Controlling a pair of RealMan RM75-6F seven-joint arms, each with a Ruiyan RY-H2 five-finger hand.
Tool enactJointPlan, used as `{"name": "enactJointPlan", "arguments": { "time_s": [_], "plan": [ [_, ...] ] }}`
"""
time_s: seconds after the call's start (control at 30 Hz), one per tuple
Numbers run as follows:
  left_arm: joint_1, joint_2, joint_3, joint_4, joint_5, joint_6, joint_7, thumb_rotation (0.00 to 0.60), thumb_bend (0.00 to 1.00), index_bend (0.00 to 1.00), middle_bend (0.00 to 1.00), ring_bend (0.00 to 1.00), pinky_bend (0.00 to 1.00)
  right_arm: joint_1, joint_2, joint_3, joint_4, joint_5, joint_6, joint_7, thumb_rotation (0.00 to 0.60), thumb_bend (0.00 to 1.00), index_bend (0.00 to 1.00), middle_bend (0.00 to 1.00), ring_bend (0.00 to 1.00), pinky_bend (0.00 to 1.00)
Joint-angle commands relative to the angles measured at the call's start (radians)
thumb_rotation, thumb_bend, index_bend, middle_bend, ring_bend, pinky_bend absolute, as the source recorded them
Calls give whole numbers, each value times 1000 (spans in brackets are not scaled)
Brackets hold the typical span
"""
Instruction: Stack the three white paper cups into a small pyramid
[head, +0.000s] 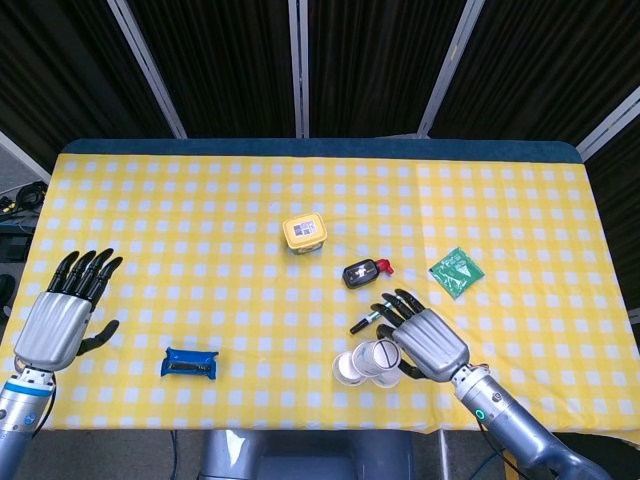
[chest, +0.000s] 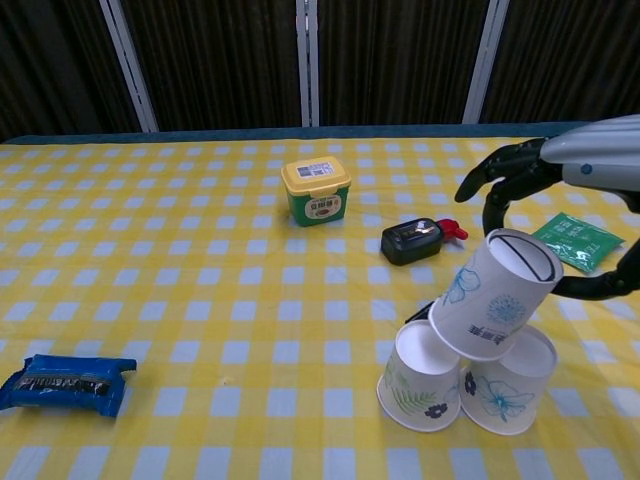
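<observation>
Two white paper cups stand upside down side by side near the table's front edge, the left cup (chest: 420, 377) (head: 349, 368) and the right cup (chest: 508, 382). The third cup (chest: 494, 296) (head: 383, 354) is tilted, its lower rim resting over the gap between the two. My right hand (chest: 565, 168) (head: 430, 340) holds this cup, fingers behind it and thumb at its right side. My left hand (head: 62, 315) hovers open at the table's left edge, away from the cups; the chest view does not show it.
A green tub with a yellow lid (head: 305, 235) (chest: 316, 192) sits mid-table. A black device with a red tip (head: 362, 272) (chest: 412, 241) lies just behind the cups. A green packet (head: 456, 271) (chest: 575, 240) lies right, and a blue snack bar (head: 190, 363) (chest: 68, 385) front left.
</observation>
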Motion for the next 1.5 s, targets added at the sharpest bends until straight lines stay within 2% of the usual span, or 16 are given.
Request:
{"name": "enactJointPlan", "arguments": {
  "time_s": [0.03,0.57,0.83,1.23,1.4,1.5],
  "plan": [
    [1,1,0,0,1,0,-1,600,281,0,0,0,0,-2,11,-6,-14,7,1,-13,600,243,509,130,0,0],
    [4,4,-5,-1,0,-1,-9,600,281,0,0,0,0,1,-14,-25,-24,23,4,-60,600,227,491,109,0,0],
    [4,1,-9,5,7,2,-20,600,281,0,0,0,0,0,-28,-29,-32,49,23,-117,600,188,356,5,0,0],
    [7,5,-12,7,4,2,-30,600,281,0,0,0,0,-5,-7,-24,-74,88,73,-193,600,163,220,0,0,0],
    [10,6,-13,11,2,6,-37,600,282,0,0,0,0,-37,40,-8,-65,108,145,-180,600,163,160,0,0,0],
    [13,4,-9,21,3,6,-37,600,282,0,0,0,0,-85,59,-1,-18,94,222,-112,600,162,133,0,0,0]
  ]
}}
